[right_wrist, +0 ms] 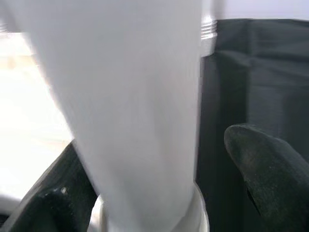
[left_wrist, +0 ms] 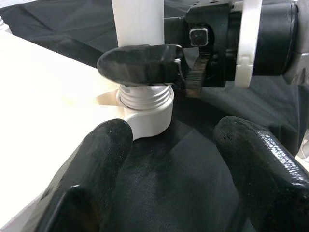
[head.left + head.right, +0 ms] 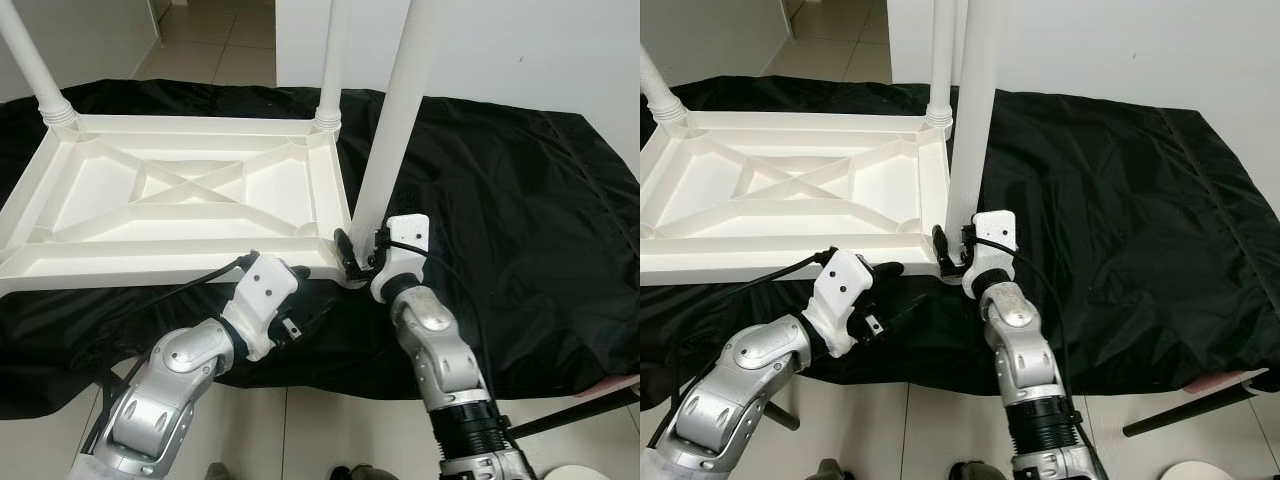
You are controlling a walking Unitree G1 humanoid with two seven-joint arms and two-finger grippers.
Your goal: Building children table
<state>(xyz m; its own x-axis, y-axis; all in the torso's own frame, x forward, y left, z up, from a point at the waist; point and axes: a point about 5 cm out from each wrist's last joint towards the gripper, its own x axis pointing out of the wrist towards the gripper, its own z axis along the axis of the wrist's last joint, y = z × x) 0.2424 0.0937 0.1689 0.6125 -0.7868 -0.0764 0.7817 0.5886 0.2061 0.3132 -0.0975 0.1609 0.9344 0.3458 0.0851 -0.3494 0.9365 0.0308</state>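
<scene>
Child's table top (image 3: 190,195): white plastic, lying upside down on a black cloth (image 3: 500,200), ribbed underside with a cross brace facing up. The cloth covers a low surface; tiled floor (image 3: 210,45) beyond it and at the near edge.

Legs, far side: two white legs standing upright in the far corners, one at the far left (image 3: 35,65), one at the far right (image 3: 332,60), each seated in a ribbed collar.

Leg, near right corner (image 3: 395,110): white tube, standing upright in the corner socket (image 2: 147,113); threaded collar visible just above the socket in the left wrist view.

Right tool (image 3: 362,257): at the base of the near right leg, black fingers either side of the tube. One finger (image 2: 140,65) presses against the leg just above the threads. In the right wrist view the other finger (image 1: 263,166) stands slightly off the tube, so a firm clench cannot be told for certain.

Left tool (image 3: 290,300): released, its two fingers (image 2: 94,159) spread apart, hovering just beside the near edge of the table top, near the corner socket and touching nothing visible.
</scene>
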